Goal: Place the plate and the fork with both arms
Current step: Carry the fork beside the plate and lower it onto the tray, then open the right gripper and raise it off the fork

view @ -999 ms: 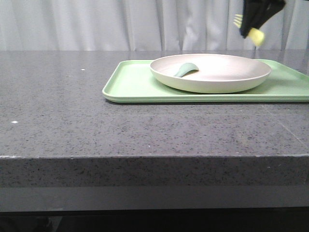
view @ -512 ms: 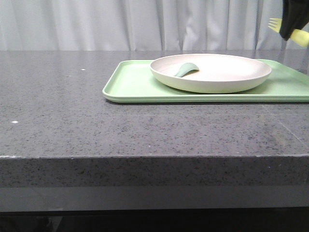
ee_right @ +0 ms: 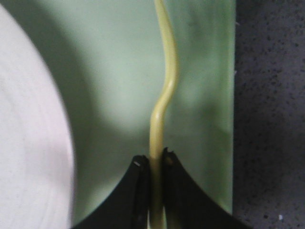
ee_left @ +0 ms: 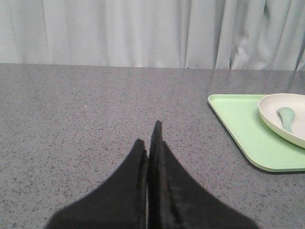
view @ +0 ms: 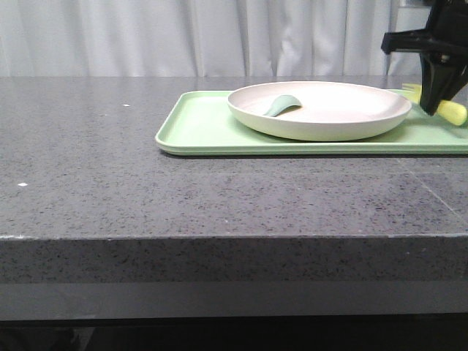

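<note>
The off-white plate [view: 322, 110] sits on the light-green tray [view: 201, 128], with a grey-green spoon-like utensil [view: 281, 104] in it. It also shows in the left wrist view [ee_left: 286, 117] and the right wrist view [ee_right: 28, 143]. My right gripper [view: 436, 108] is shut on the pale-yellow fork [view: 453, 111] and holds it low over the tray's right part, beside the plate. In the right wrist view the gripper [ee_right: 155, 160] clamps the fork [ee_right: 164, 95], above the tray [ee_right: 205, 71]. My left gripper [ee_left: 148, 138] is shut and empty over the bare table, well left of the tray.
The dark grey speckled table [view: 110, 183] stretches left and in front of the tray. A white curtain [view: 183, 36] hangs behind it. The tray's right edge borders bare table [ee_right: 271, 95] in the right wrist view.
My right gripper has moved right and then down with the fork, from high above the plate's right side to low over the tray beside the plate. The plate has not moved.
</note>
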Robot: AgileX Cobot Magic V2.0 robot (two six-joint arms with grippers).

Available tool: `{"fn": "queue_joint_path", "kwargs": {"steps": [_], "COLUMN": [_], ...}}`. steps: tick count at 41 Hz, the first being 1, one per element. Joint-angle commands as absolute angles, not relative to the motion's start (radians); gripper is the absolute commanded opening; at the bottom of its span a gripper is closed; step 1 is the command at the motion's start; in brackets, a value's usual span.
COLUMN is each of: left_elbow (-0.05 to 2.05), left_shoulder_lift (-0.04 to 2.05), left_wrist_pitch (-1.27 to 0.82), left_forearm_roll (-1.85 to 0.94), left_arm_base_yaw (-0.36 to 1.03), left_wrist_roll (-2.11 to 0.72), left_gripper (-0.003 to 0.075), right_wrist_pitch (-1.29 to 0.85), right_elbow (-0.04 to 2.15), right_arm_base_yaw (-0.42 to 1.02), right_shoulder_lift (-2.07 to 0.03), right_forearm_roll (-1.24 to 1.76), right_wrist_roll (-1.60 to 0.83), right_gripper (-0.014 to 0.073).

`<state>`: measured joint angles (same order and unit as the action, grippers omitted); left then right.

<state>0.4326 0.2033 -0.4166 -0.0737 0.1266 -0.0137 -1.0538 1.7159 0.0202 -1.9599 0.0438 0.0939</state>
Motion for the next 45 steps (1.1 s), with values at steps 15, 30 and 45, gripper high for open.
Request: {"fn": "queue_joint_path", "kwargs": {"steps": [15,30,45], "left_elbow": [0.462,0.462,0.462], "left_shoulder_lift": [0.215,0.215,0.215], "left_wrist_pitch": [-0.339,-0.339,-0.339], "left_forearm_roll": [-0.075,-0.075,-0.075], "left_arm_base_yaw": [0.124,0.124,0.124], "left_wrist_roll": [-0.011,-0.011,-0.011], "left_gripper": [-0.0018,-0.0018,-0.0018], "right_wrist_pitch": [-1.035,-1.045,-1.07], "right_elbow": [1.747,1.748,1.787], "right_arm_base_yaw": [0.014,0.014,0.014], "right_shoulder_lift": [-1.914,-1.913,-1.898], "right_forearm_roll": [0.039,0.039,0.039], "right_wrist_roll": [0.081,0.081,0.081], "right_gripper": [0.0139,0.0307,0.0364]}}
